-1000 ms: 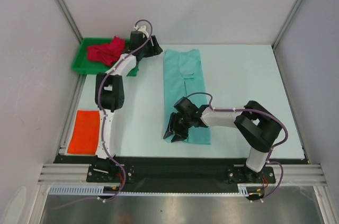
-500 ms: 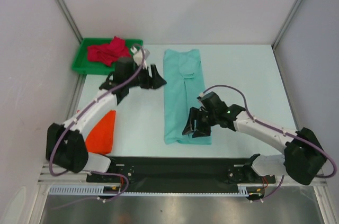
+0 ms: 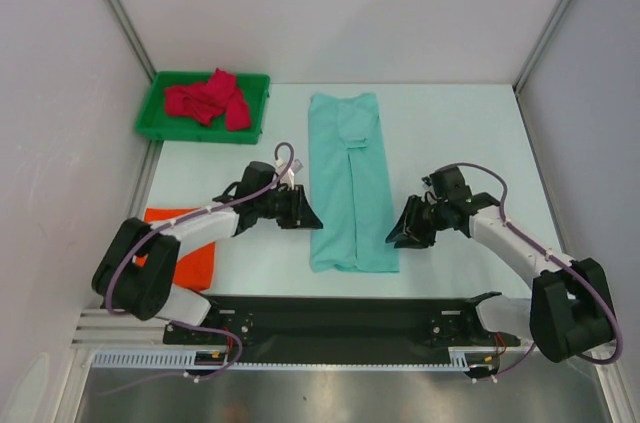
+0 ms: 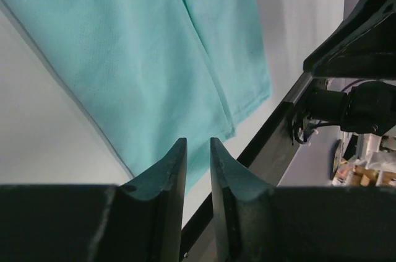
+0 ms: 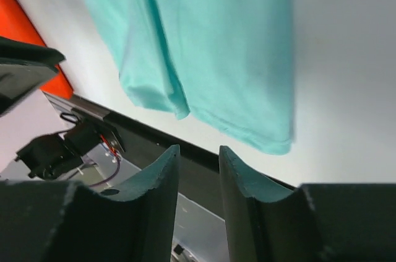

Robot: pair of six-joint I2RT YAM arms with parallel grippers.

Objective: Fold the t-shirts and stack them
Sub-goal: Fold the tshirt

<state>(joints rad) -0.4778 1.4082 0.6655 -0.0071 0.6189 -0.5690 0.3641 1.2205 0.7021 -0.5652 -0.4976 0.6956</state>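
Top external view gives us the mint green t-shirt [image 3: 350, 183] lying between both arms, the crimson t-shirt [image 3: 205, 101] in the tray [image 3: 153, 113], the orange t-shirt [image 3: 198, 263] near-left. Wrist views show us left gripper [image 4: 193, 145] and right gripper [image 5: 199, 150] almost closed, empty.

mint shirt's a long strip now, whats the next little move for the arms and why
Probably open both jaws and lower each onto a near corner of the mint shirt. It lies flat as a long strip and needs a crosswise fold before stacking. The left gripper and right gripper flank its near end, jaws nearly closed and holding nothing.
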